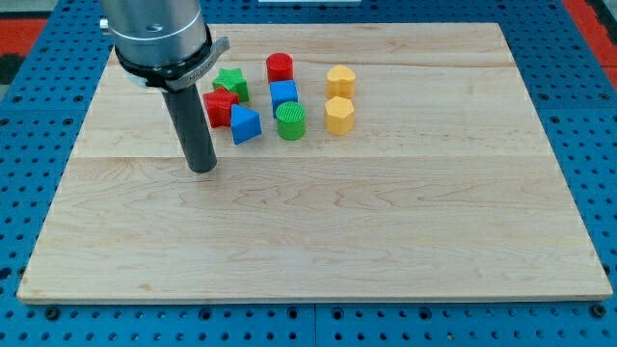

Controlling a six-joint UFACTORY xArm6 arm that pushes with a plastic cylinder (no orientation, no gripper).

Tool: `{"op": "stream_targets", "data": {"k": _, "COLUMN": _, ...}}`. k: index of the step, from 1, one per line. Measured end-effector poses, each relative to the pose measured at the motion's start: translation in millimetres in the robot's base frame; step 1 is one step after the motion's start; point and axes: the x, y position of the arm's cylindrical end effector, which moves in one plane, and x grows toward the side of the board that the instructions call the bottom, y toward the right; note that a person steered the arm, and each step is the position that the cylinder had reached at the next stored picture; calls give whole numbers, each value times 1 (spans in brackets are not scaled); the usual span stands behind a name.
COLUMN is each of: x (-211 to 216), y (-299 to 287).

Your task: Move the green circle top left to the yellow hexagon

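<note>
A: How is the light?

B: Bright and even over the whole worktop (386, 241). It seems to fall from above, since shadows are short and soft.

A: Any shadow near my tip (201, 170)?

B: Only a faint dark smudge at its base. The blocks to its right cast thin, pale shadows.

A: Glare?

B: A dull sheen runs down the rod; the metal collar above it shines softly. The wood shows no hot spots.

A: Focus?

B: Sharp; wood grain reads clearly, with slight softness overall.

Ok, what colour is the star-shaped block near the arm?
Green. The star-shaped block shows in the camera view, just above the red block.
</note>
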Motion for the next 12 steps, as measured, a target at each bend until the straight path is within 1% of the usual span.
{"op": "stream_targets", "data": {"k": 6, "x": -7, "y": 8}}
{"op": "stream_targets", "data": {"k": 7, "x": 3, "y": 30}}
{"op": "stream_targets", "data": {"k": 8, "x": 4, "y": 42}}
{"op": "stream_targets", "data": {"k": 9, "x": -3, "y": 47}}
{"op": "stream_targets", "data": {"k": 12, "x": -43, "y": 64}}
